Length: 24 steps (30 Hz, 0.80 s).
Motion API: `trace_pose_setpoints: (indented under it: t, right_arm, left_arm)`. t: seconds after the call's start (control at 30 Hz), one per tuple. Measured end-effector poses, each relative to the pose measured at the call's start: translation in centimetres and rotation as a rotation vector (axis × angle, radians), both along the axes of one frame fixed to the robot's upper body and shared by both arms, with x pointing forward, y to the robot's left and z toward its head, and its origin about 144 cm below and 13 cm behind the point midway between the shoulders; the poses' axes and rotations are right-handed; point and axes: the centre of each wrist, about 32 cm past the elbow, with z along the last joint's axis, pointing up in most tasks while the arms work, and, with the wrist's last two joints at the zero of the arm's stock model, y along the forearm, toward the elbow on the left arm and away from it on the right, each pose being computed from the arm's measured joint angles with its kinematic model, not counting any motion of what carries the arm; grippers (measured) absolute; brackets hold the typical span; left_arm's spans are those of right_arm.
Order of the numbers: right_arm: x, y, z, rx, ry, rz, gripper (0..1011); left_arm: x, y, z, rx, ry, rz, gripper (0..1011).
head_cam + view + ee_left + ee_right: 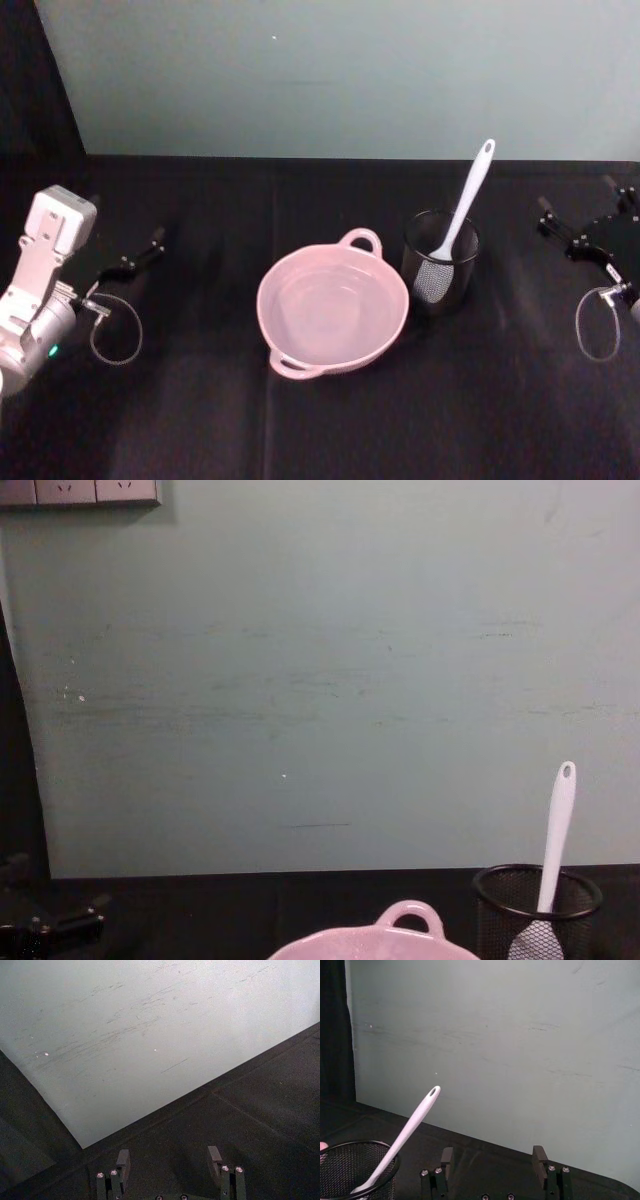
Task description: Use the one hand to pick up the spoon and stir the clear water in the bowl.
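Black cloth covers the table (200,420), and a pale grey-green wall (320,680) rises behind it, with a strip of wall sockets (80,490) at its top left in the chest view. Near the middle of the table sits the pale pink bowl (290,330), with one loop handle toward the wall and another toward the robot; the clear water (330,310) in it shows only as faint rings on the inside. Just to the right of the bowl, close to its rim, stands a black wire-mesh cup (418,255). The white spoon (470,195) stands in that cup, bowl end down, its handle leaning up and away toward the wall, the hole at the tip showing plainly.

Left gripper (140,255) hovers low over the cloth far to the left, fingers spread apart and holding nothing. Right gripper (590,232) hangs far to the right, well apart from the cup, its fingers likewise parted and empty.
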Motion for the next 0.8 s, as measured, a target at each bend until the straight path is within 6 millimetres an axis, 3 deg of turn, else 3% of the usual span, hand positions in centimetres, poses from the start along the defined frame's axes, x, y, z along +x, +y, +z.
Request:
trace_pose_setpoints:
  t: [0.8]
  right_arm:
    - [-0.11,-0.03,0.01,-0.004,0.000,0.001,1002]
  left_arm:
    - [0.00,0.00,0.00,0.000,0.000,0.000,1011]
